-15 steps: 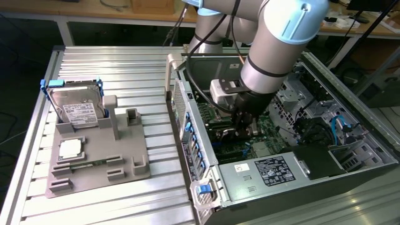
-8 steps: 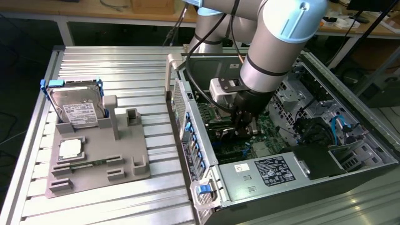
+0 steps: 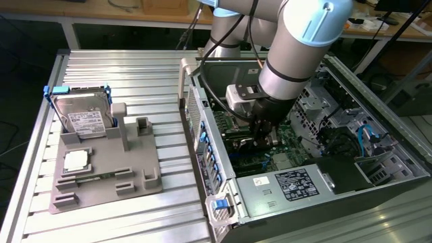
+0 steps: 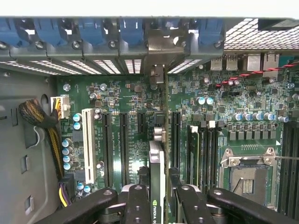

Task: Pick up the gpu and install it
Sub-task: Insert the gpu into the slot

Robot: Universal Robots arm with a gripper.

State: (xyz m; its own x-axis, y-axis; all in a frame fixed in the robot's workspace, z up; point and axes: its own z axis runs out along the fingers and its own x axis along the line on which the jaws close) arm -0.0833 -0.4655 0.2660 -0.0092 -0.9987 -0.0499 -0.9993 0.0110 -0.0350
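A table of metal slats [image 3: 121,217] carries an open computer case [image 3: 202,152], and the arm reaches down into it. There the gripper [image 3: 264,132] is low over the green main board [image 4: 117,93].

Nearest, the two black fingers [image 4: 138,203] are clamped on the gpu [image 4: 157,161], one on each flat face, so the card stands on its edge between the jaws. Its long axis runs straight ahead from the jaws toward the back wall of the case. Its metal end bracket [image 4: 159,44] is at that wall, in the row of blue latches [image 4: 88,30]. The card hides the slot under it, so I cannot tell if its lower edge is already in the slot or only above it.

Just beside the card, on one side, lie two empty black slots [image 4: 124,144], and farther a white slot [image 4: 87,144]. On the other side stand memory sticks [image 4: 194,149], near the card, and beyond them the processor socket [image 4: 245,175]. I judge the room narrow on the memory side and more free over the empty slots. A bundle of cables [image 4: 39,116] is well apart.
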